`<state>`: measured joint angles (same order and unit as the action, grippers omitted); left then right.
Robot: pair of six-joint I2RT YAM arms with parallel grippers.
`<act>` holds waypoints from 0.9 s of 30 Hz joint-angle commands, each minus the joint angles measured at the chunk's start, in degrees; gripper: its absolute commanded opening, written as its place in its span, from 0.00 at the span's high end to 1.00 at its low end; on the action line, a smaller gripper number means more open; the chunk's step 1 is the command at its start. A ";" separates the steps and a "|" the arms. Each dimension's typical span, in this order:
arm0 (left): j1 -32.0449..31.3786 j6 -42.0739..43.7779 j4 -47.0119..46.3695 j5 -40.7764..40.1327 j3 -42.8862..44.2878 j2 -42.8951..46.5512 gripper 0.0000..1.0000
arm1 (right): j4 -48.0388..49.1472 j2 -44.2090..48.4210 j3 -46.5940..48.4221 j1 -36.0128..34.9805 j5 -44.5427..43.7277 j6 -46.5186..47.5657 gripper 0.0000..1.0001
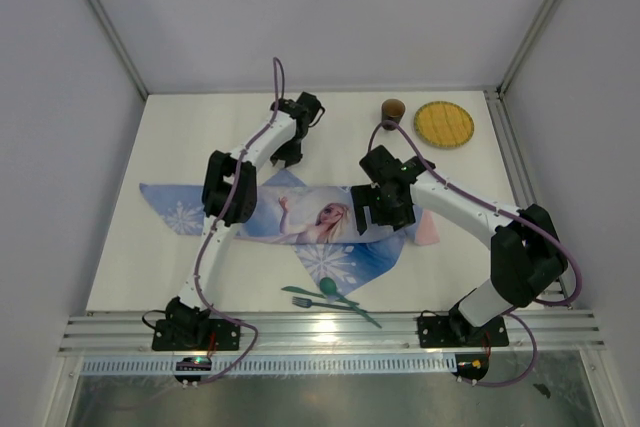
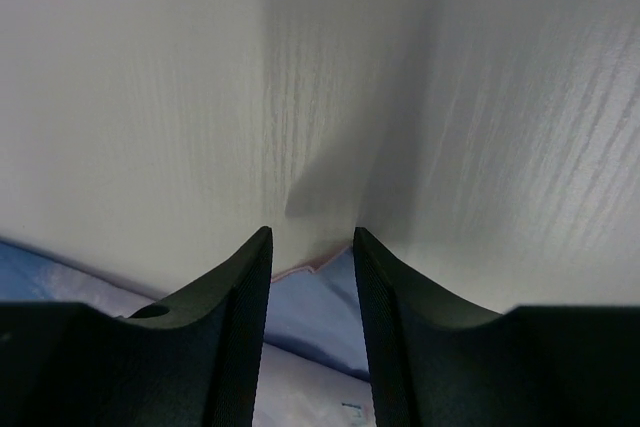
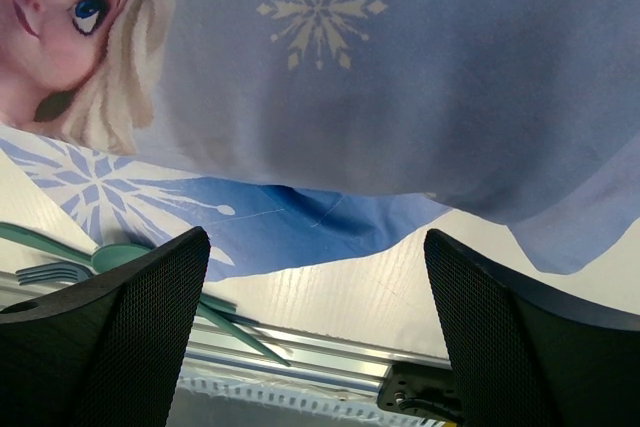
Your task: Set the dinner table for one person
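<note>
From the top view, the white table [image 1: 200, 137] is filling the floor of a booth, with plain grey walls [image 1: 60, 147] rising on the left, right and far sides. Silver rails [image 1: 330, 332] are running along the near edge, and more are running up the corners.

Counting now: two arms, the left arm [image 1: 235, 187] and the right arm [image 1: 470, 212]. One blue printed cloth [image 1: 300, 222] is lying rumpled across the middle of the table. One brown cup [image 1: 393, 109] and one round yellow plate [image 1: 444, 123] are sitting near each other at the far right. Near the front rail there are three green pieces: a fork [image 1: 305, 302], a spoon [image 1: 330, 287] and a long third one I cannot name.

The left gripper [image 1: 288, 155] is hanging just past the cloth's far edge. The right gripper [image 1: 372, 212] is hanging over the cloth's right half.

In the left wrist view, the left gripper [image 2: 310, 247] is showing its fingers parted by a narrow gap, clamping nothing. Bare table [image 2: 150, 97] is spreading ahead, and a corner of the cloth [image 2: 310, 317] is peeking out below the tips.

In the right wrist view, the right gripper [image 3: 315, 242] is standing wide open, holding nothing. The cloth [image 3: 400, 77] is filling the upper frame, with one printed face and two snowflakes showing. A strip of table [image 3: 330, 297] and the rails [image 3: 300, 347] are lying below it. The fork [image 3: 45, 272] and spoon [image 3: 118, 255] are poking in at the left.
</note>
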<state>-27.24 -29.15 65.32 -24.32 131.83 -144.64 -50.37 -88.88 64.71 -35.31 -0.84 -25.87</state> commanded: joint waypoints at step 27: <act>0.52 -1.44 5.69 -11.79 5.80 -2.31 1.00 | 1.94 1.61 -2.13 -0.37 -0.12 -1.38 0.08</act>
<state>-27.24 -29.98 68.49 -28.14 133.43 -146.41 -49.47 -88.86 62.92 -35.31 -0.84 -26.39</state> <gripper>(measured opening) 0.003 0.919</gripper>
